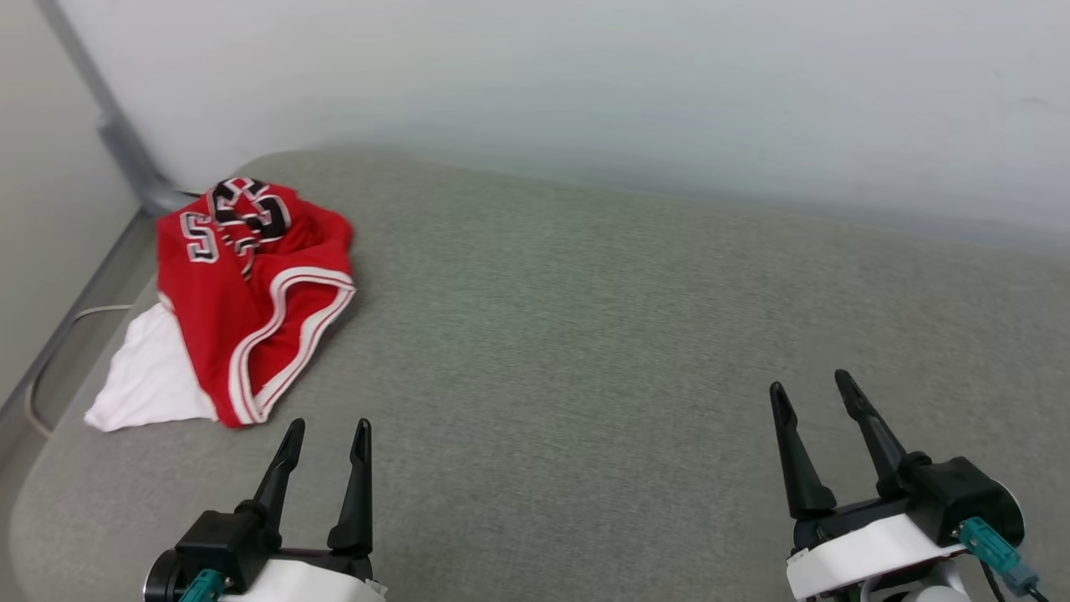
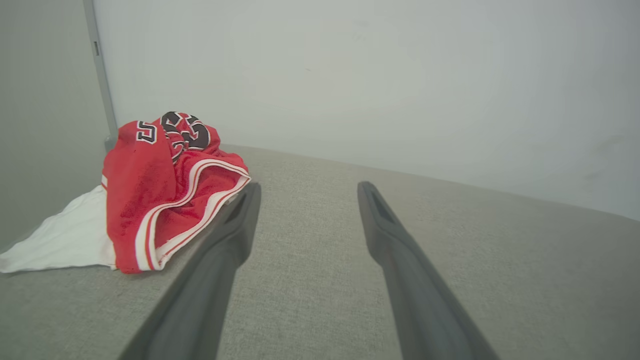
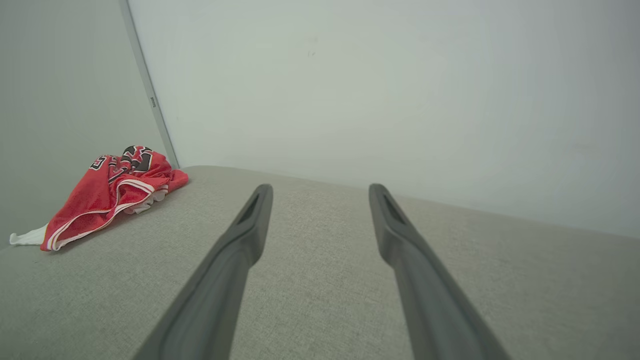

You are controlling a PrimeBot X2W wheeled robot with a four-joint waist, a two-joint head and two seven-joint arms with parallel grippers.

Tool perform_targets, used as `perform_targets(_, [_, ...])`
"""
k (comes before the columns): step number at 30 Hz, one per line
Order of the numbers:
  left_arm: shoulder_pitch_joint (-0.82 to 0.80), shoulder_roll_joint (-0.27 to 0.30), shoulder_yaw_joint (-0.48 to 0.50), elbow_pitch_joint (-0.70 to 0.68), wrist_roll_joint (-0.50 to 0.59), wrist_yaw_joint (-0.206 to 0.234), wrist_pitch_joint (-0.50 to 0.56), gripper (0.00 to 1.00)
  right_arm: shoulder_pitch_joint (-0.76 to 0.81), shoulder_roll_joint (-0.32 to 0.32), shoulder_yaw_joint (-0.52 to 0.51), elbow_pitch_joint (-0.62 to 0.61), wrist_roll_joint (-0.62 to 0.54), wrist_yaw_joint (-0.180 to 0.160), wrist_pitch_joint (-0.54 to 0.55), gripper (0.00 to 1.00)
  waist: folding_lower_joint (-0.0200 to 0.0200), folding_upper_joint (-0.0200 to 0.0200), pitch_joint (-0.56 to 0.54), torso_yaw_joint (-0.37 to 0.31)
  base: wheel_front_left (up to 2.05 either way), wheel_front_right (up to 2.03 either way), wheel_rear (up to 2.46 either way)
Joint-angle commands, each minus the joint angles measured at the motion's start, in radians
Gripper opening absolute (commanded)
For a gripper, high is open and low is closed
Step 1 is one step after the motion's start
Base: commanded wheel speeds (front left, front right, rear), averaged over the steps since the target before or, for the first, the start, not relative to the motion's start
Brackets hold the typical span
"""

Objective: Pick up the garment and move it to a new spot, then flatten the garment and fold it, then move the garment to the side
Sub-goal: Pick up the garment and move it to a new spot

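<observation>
The garment (image 1: 242, 293) lies crumpled in a heap at the far left of the grey padded surface (image 1: 585, 334); it is red with white-red striped trim, black white-outlined lettering on top and a white sleeve spread toward the left edge. The left wrist view has the garment (image 2: 150, 195) just left of the fingers, and the right wrist view has the garment (image 3: 105, 192) far off to the left. My left gripper (image 1: 328, 431) hovers open a short way in front of the heap, holding nothing. My right gripper (image 1: 811, 385) stands open and holds nothing at the lower right, far from the cloth.
A pale wall (image 1: 585, 92) runs along the back of the surface. A grey metal post (image 1: 117, 134) stands in the left corner behind the garment. The surface's rounded left edge (image 1: 33, 468) drops to a floor with a thin cable (image 1: 50, 351).
</observation>
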Motion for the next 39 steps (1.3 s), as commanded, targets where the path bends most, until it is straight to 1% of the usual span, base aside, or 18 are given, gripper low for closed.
perform_targets(1, [0.009, -0.001, 0.005, -0.004, 0.007, -0.002, -0.003, 1.0, 0.004, 0.001, 0.004, 0.003, 0.002, 0.0, -0.003, 1.0, 0.0, 0.0, -0.005, 0.044, 0.0, 0.0, 0.0])
perform_targets(5, [0.014, -0.001, 0.013, -0.007, 0.01, -0.002, -0.003, 1.0, 0.007, 0.001, 0.015, 0.008, 0.003, 0.0, -0.003, 1.0, 0.0, 0.0, -0.009, 0.097, 0.0, 0.0, 0.0])
perform_targets(11, [0.023, 0.0, 0.016, -0.007, 0.015, -0.002, -0.003, 1.0, 0.013, 0.0, 0.028, 0.014, 0.002, 0.0, -0.003, 1.0, 0.0, 0.0, -0.013, 0.159, 0.0, 0.0, 0.0])
perform_targets(18, [0.031, -0.001, 0.012, -0.008, 0.014, -0.002, -0.003, 1.0, 0.008, 0.0, 0.033, 0.018, 0.003, 0.0, -0.003, 1.0, 0.0, 0.0, -0.013, 0.196, 0.0, 0.0, 0.0])
perform_targets(27, [0.033, -0.001, 0.025, -0.012, 0.009, -0.002, -0.003, 1.0, 0.009, 0.0, 0.043, 0.02, 0.004, 0.0, -0.003, 1.0, 0.0, 0.0, -0.011, 0.199, 0.0, 0.0, 0.0])
perform_targets(29, [0.036, -0.001, 0.03, -0.006, -0.011, -0.002, -0.003, 1.0, 0.006, 0.0, 0.046, 0.018, 0.0, 0.0, -0.003, 1.0, 0.0, 0.0, -0.007, 0.194, 0.0, 0.0, 0.0])
perform_targets(30, [0.033, 0.0, 0.039, -0.004, -0.024, 0.0, -0.003, 1.0, 0.004, 0.0, 0.046, 0.015, -0.003, 0.0, -0.003, 1.0, 0.0, 0.0, -0.004, 0.19, 0.0, 0.0, 0.0])
perform_targets(31, [0.01, 0.0, 0.068, 0.012, -0.053, 0.004, -0.003, 1.0, -0.002, 0.0, 0.047, 0.01, -0.018, 0.0, -0.003, 1.0, 0.0, 0.0, 0.013, 0.179, 0.0, 0.0, 0.0])
perform_targets(35, [-0.046, 0.0, 0.127, 0.061, -0.051, 0.002, -0.003, 1.0, -0.017, 0.0, 0.054, -0.001, -0.056, 0.0, -0.003, 1.0, 0.0, 0.0, 0.06, 0.158, 0.0, 0.0, 0.0])
perform_targets(36, [-0.065, 0.009, 0.138, 0.088, -0.051, 0.001, -0.003, 1.0, -0.021, 0.0, 0.056, -0.008, -0.067, 0.0, -0.003, 1.0, 0.0, 0.0, 0.076, 0.152, 0.0, 0.0, 0.0])
perform_targets(39, [-0.154, 0.067, 0.142, 0.19, -0.063, 0.0, 0.004, 1.0, -0.031, 0.0, 0.054, -0.029, -0.102, 0.0, -0.003, 1.0, 0.0, 0.0, 0.128, 0.136, 0.0, 0.0, 0.0])
